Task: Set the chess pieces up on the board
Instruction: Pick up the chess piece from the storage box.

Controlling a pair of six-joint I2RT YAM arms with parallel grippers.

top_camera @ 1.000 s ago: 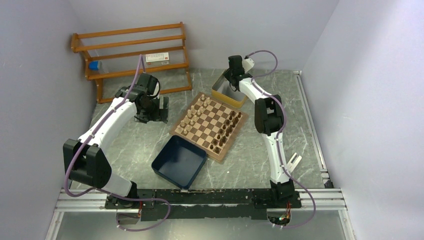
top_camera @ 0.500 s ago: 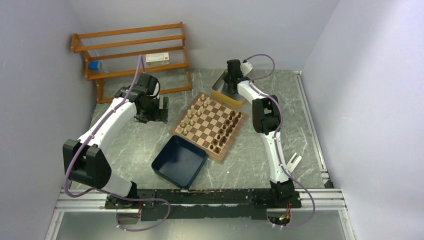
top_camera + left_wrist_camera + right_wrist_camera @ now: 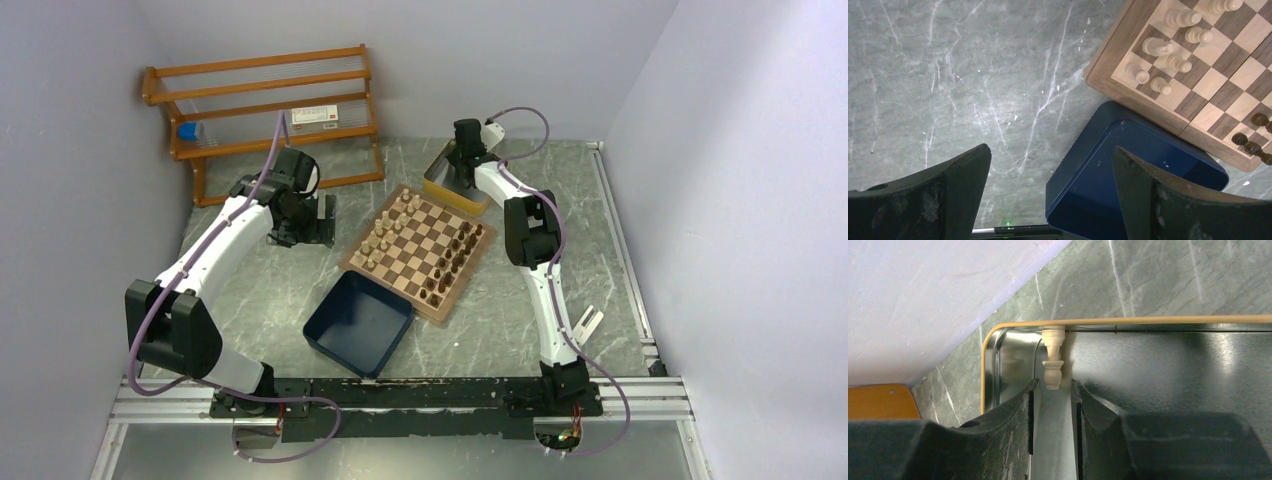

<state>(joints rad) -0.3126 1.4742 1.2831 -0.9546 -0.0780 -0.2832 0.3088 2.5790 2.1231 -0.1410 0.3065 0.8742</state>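
Observation:
The board [image 3: 420, 243] lies at the table's middle, with light pieces [image 3: 383, 237] along its left side and dark pieces [image 3: 451, 262] along its right. My right gripper [image 3: 463, 178] reaches down into the metal tin [image 3: 438, 186] behind the board. In the right wrist view its fingers [image 3: 1018, 410] stand a narrow gap apart [image 3: 1054, 386], and a light tan chess piece lies against the tin's rim [image 3: 1148, 320], its head just at the tips and untouched. My left gripper [image 3: 300, 225] hangs wide open and empty [image 3: 1050, 165] left of the board [image 3: 1118, 90].
A navy blue tray [image 3: 358, 322] sits in front of the board's near corner; it also shows in the left wrist view [image 3: 1108, 150]. A wooden rack [image 3: 265, 110] stands at the back left. Walls close in on both sides.
My right gripper has shifted lower into the tin. The left arm has not moved.

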